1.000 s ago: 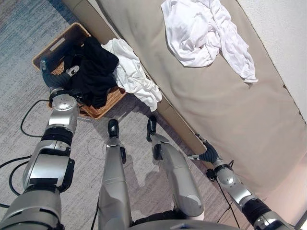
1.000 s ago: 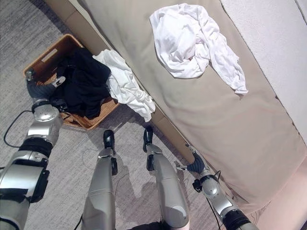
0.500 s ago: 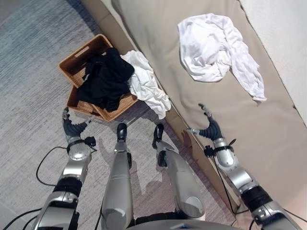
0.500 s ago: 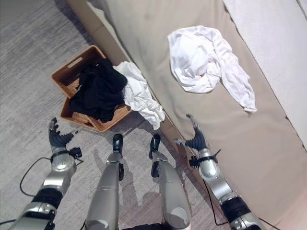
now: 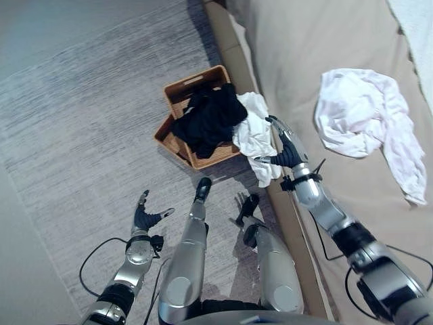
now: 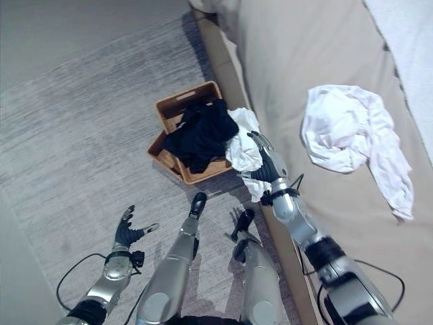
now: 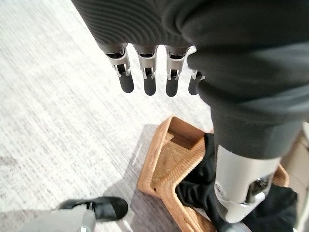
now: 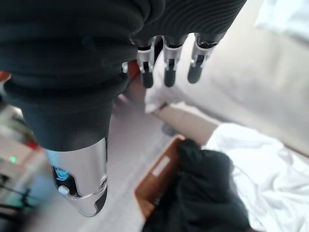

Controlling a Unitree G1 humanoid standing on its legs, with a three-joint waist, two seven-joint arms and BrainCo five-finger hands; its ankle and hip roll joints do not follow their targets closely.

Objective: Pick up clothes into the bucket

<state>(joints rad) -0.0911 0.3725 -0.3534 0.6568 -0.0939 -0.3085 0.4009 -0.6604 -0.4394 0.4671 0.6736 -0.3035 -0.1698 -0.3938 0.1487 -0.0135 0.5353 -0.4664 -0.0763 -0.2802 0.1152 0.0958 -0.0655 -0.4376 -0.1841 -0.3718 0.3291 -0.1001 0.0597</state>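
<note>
Fingers of the left hand are straight and spread, holding nothing; it hangs over the carpet at about 7 o'clock in the head views, nearest the robot. Right hand fingers are likewise extended and relaxed, with nothing in them; that hand hovers at about 2 o'clock from the left one, above the bed's edge, just beside the white cloth that spills from the basket.

Farther out, toward 12 o'clock, the wicker basket sits on the carpet close against the bed. A black garment lies heaped inside it, draped over its left rim. The white cloth hangs over the basket's side nearest the bed, touching the black garment and trailing down toward the floor.

Farther still, at about 2 o'clock, a second white garment lies crumpled on the beige bed cover, well apart from the basket, with one long end stretched toward the near right.
</note>
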